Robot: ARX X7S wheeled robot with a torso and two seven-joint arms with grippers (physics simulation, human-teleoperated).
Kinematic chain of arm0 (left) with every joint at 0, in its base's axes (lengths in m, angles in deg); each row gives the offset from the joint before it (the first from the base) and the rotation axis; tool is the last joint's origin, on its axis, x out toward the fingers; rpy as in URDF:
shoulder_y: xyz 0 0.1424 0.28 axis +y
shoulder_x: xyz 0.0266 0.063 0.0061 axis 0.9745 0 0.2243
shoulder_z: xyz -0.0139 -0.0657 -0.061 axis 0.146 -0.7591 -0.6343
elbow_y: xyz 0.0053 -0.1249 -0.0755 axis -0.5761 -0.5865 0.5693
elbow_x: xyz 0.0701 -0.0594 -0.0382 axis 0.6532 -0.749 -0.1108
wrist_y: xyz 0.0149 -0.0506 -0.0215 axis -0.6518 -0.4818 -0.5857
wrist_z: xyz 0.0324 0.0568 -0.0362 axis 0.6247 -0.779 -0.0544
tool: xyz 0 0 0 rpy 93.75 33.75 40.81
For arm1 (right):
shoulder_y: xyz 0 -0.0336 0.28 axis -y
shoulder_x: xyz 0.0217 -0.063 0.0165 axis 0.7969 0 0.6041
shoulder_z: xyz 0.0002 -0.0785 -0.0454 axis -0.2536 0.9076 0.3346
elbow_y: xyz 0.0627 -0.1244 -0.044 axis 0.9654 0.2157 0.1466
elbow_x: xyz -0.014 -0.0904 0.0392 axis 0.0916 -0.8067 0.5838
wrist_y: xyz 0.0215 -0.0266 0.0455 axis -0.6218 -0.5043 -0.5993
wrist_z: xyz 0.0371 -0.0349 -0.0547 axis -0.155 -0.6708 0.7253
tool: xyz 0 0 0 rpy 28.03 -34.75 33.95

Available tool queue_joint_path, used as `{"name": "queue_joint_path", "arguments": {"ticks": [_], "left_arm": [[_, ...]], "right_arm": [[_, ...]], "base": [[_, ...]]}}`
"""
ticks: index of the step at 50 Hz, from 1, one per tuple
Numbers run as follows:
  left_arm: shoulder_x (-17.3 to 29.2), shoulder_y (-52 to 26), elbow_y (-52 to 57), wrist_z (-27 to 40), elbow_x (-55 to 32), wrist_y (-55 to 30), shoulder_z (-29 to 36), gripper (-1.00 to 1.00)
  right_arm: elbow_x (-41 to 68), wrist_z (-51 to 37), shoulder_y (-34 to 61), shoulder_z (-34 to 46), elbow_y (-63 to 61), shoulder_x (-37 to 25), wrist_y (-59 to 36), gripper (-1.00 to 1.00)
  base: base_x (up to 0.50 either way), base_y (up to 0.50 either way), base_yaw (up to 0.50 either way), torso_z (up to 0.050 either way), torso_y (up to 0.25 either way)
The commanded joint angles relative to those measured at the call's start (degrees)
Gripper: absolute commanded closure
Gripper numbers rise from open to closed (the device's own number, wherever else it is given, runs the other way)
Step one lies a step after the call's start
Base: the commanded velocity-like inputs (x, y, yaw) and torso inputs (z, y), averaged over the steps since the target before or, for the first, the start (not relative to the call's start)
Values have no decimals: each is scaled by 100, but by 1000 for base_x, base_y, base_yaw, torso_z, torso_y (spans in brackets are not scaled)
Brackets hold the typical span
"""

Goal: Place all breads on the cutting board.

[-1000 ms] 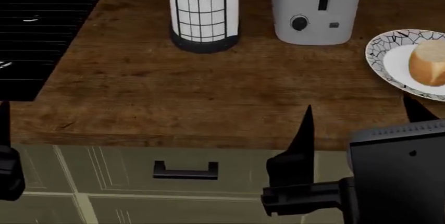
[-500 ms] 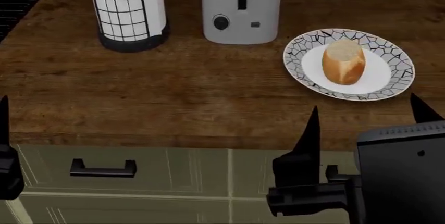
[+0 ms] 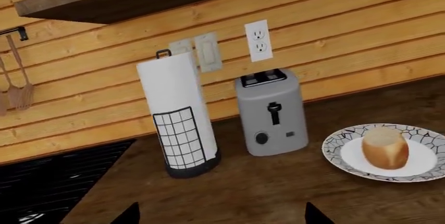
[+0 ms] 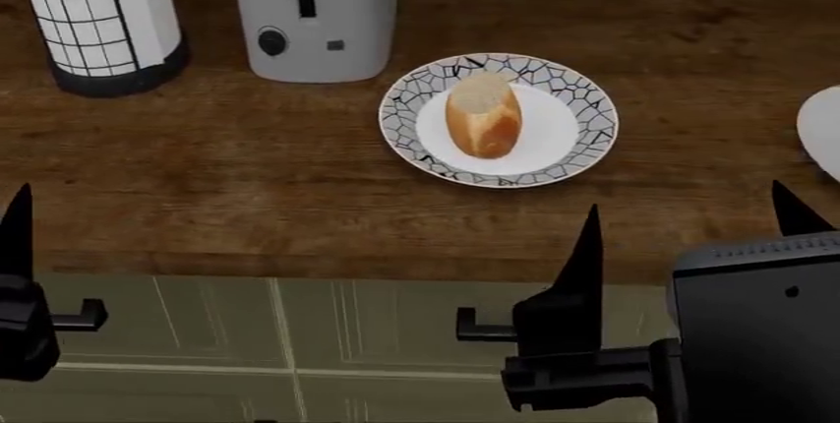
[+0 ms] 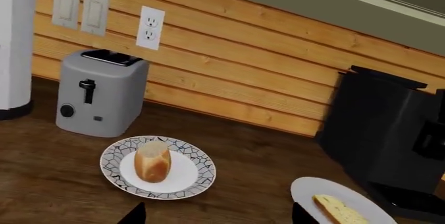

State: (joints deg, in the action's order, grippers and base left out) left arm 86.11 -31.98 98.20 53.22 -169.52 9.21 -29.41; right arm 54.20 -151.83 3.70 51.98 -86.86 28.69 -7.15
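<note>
A glossy golden-brown roll (image 4: 485, 118) with a pale cut top stands on a crackle-patterned plate (image 4: 577, 143); both pincers spread, empty.

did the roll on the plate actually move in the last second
No. The roll sits the same way on its plate, equally near the toaster; all slid left in the head view together, so the camera moved.

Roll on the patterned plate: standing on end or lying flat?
Standing on end: the roll rises upright from the plate, its pale cut top facing up.

I see honey plank wall (image 5: 278, 99), white outlet (image 3: 259, 40), dark wood counter (image 4: 263, 197), sage cabinet fronts (image 4: 329, 344) below.
</note>
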Motion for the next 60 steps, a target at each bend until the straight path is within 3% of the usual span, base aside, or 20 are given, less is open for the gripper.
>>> {"name": "queue_joint_path", "arguments": {"ticks": [1,46,60], "left_arm": [[-15,-52,-50,1,26,79,88,-100],[-6,136,-18,-204,332,262,255,-100],[106,272,7,-299,390,325,204,-100]], "right_arm": [[-37,22,-12,46,9,-40,83,-100],[-629,439,-274,205,-31,-81,353,-100],[-598,316,-281,239,-24,-134,426,-100]], "base": [[0,-500,0,0,0],[-1,-500,0,0,0],[33,-50,0,0,0]]}}
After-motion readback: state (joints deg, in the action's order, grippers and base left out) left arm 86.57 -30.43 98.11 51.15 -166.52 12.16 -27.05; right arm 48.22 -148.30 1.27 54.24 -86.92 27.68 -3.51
